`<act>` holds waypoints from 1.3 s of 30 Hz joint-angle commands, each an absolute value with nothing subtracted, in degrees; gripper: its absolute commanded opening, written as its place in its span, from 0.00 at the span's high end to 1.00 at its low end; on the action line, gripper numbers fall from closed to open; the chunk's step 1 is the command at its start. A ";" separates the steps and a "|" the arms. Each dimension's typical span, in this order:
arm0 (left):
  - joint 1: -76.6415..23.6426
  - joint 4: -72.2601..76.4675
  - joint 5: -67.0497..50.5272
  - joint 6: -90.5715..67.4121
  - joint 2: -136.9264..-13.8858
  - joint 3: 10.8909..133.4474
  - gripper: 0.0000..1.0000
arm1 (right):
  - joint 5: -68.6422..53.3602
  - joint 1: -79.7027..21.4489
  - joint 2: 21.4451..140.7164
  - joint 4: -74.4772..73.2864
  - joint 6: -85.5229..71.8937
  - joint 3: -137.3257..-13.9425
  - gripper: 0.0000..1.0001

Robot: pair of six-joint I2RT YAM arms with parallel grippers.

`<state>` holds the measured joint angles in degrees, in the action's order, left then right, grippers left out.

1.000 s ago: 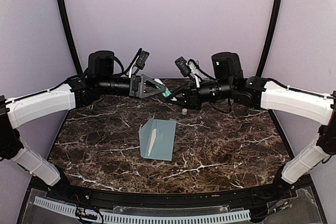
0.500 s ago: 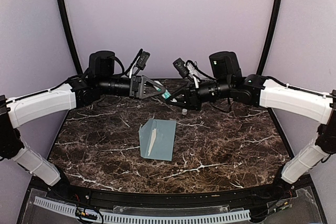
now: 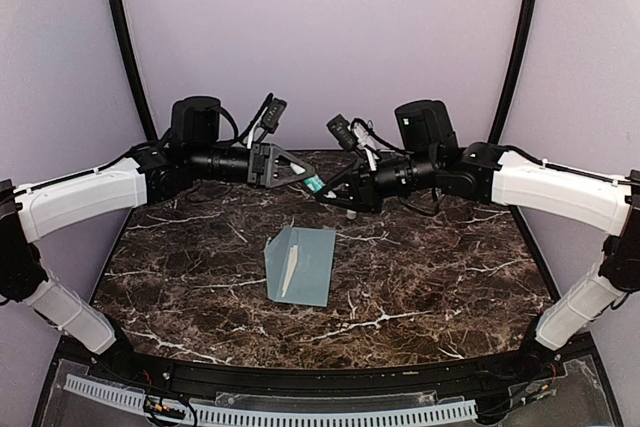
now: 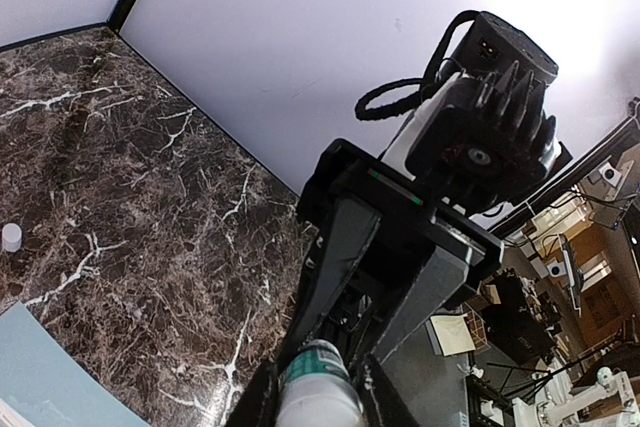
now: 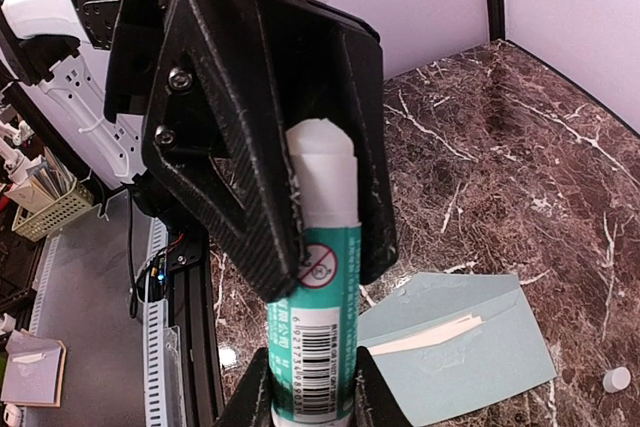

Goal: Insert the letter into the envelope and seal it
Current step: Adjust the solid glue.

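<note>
Meeting arms, top view: both arms reach inward above the far half of the marble table, their tips coming together over its middle.
Left gripper, top view: the left gripper points right, its tip at one end of the glue stick.
Right gripper, top view: the right gripper points left and has the other end of the stick.
Envelope, top view: the envelope lies flat on the table near its middle, nearer the bases than the grippers are, and apart from both.
Letter, top view: a pale strip of the letter shows on the envelope's left part.
Cap, top view: a small white cap stands on the marble between the envelope and the right gripper.
Left wrist view: the left fingers sit tight against both sides of the stick, with the right gripper straight ahead; a corner of the envelope shows at lower left.
Right wrist view: the right fingers are clamped on the stick's barcode end. The left gripper's black fingers flank its white upper end, and no gap shows on either side.
Envelope, right wrist view: it lies below and to the right of the stick, a cream edge of the letter showing along the flap line.
</note>
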<state>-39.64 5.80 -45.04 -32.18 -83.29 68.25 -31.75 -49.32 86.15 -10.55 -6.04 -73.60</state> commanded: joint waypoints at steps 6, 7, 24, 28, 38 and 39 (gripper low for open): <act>-39.54 5.79 -45.56 -31.73 -82.59 69.72 0.90 | -28.79 -49.13 85.18 -7.91 -6.15 -74.12 0.89; -39.53 6.59 -45.19 -31.82 -82.21 69.37 0.92 | -28.26 -49.13 84.72 -7.17 -6.48 -73.58 0.85; -39.50 34.41 -35.88 -40.86 -75.60 58.85 1.00 | -22.65 -47.33 73.77 42.94 -34.82 -49.78 0.21; -39.68 42.75 -35.73 -44.05 -75.91 56.99 1.00 | -24.55 -47.41 77.25 47.32 -38.48 -51.48 0.18; -41.68 48.13 -35.13 -45.01 -77.78 57.29 1.00 | -28.37 -48.62 84.00 50.07 -41.91 -57.43 0.29; -41.80 48.15 -35.15 -44.96 -77.89 57.32 1.00 | -28.46 -48.68 84.31 50.28 -42.11 -57.69 0.31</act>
